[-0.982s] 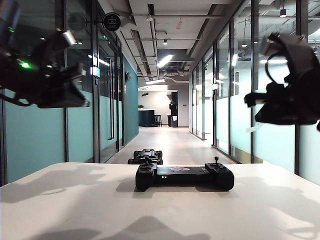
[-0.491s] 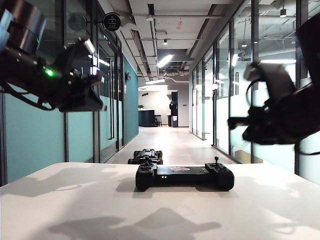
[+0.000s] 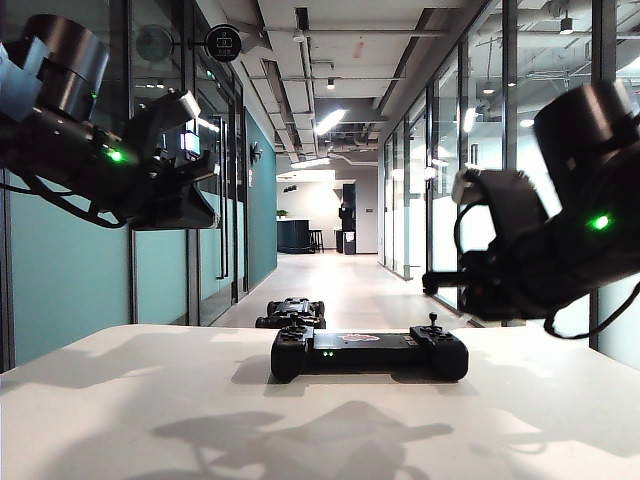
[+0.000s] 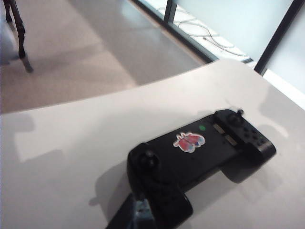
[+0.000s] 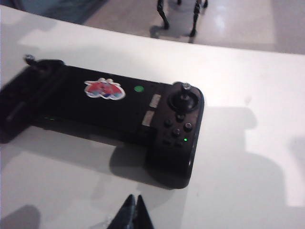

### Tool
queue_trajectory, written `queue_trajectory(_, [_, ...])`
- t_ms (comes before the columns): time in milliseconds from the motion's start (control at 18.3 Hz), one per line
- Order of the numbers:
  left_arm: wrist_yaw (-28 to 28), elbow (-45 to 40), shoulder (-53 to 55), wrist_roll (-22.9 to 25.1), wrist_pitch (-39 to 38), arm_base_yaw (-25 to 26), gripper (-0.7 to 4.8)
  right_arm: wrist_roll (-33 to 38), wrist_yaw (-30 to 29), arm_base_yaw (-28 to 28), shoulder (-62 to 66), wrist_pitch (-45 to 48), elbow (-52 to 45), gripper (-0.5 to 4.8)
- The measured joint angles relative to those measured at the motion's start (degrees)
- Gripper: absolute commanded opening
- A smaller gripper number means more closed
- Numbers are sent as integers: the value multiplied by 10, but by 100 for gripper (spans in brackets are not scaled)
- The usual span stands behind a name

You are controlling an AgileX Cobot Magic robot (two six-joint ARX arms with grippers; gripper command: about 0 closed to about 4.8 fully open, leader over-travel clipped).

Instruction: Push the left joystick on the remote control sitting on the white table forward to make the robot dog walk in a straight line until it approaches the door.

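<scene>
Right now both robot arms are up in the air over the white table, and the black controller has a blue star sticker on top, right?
Almost. The arms do hover above the white table, left gripper and right gripper on either side of the remote control. But the sticker is reddish, not a blue star; the right wrist view shows it.

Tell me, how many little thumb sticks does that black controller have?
2: on the remote control, one stick at the end under the right gripper, the other at the end under the left gripper.
</scene>
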Motion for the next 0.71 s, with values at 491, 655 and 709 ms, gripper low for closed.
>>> queue_trajectory(491, [2,52,53,0,-8,0,-6,14,31,0,65,-1,47,280])
queue_trajectory(655, [2,52,54,0,-9,0,-5,14,32,-1,75,-2,60,351])
queue_trajectory(709, [2,53,54,0,-9,0,-5,15,32,-1,82,-2,66,351])
